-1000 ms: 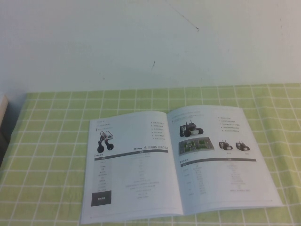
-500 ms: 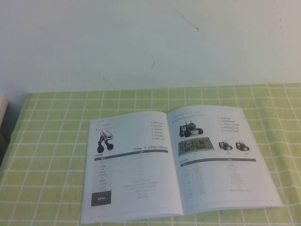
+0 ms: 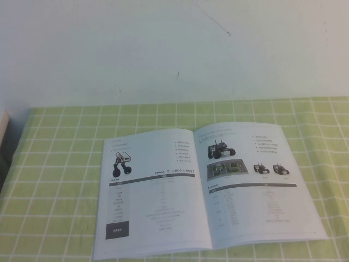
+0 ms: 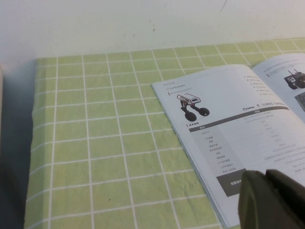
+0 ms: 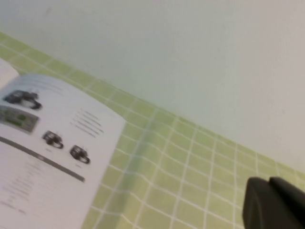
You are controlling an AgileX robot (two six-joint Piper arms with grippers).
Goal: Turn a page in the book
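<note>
The book [image 3: 207,191] lies open and flat on the green checked cloth, seen whole in the high view. Its left-hand page [image 3: 150,191] shows a big-wheeled robot photo and a black box; the right-hand page [image 3: 256,185] shows several small robot photos. Neither arm appears in the high view. In the left wrist view my left gripper [image 4: 265,172] is shut with nothing in it, above the book [image 4: 238,129] near the black box at its front left corner. In the right wrist view my right gripper [image 5: 268,180] is shut and empty over the cloth, to the right of the book [image 5: 43,157].
The green checked tablecloth [image 3: 60,164] covers the table up to a white wall [image 3: 163,49] behind. A pale wooden object [image 3: 4,123] stands at the table's far left edge.
</note>
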